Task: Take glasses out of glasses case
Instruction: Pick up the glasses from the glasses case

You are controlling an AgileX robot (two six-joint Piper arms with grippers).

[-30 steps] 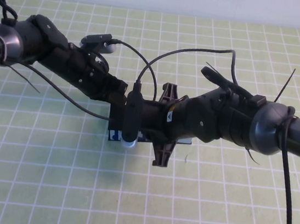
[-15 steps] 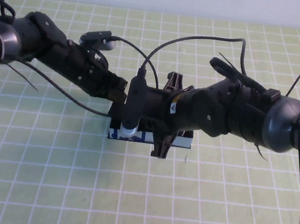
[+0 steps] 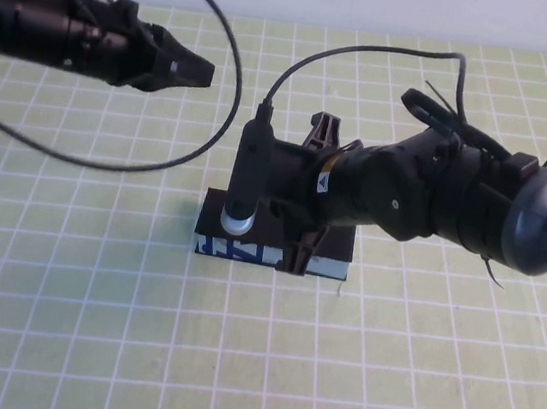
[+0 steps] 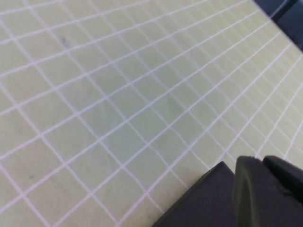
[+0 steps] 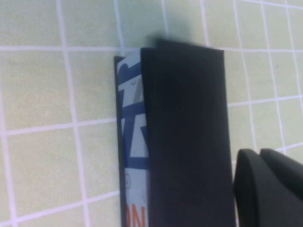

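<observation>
The glasses case [image 3: 247,253] lies on the green grid mat at the centre, its blue and white printed side facing me. In the right wrist view its matte black lid [image 5: 187,137] lies down flat over the printed side [image 5: 132,156]. The glasses are hidden. My right gripper [image 3: 295,256] hovers over the case and covers most of it; its fingers [image 5: 265,189] are shut and empty beside the lid's long edge. My left gripper [image 3: 198,72] is raised at the far left, away from the case, shut and empty; its fingers [image 4: 265,194] show over bare mat.
The green mat with white grid lines [image 3: 87,321] covers the whole table. A pale wall [image 3: 381,2] runs along the far edge. Black cables [image 3: 216,106] loop from both arms above the mat near the case.
My left arm has pulled back from the case, up and to the far left. My right arm stays over the case, shifted slightly. More of the case's front side shows now.
</observation>
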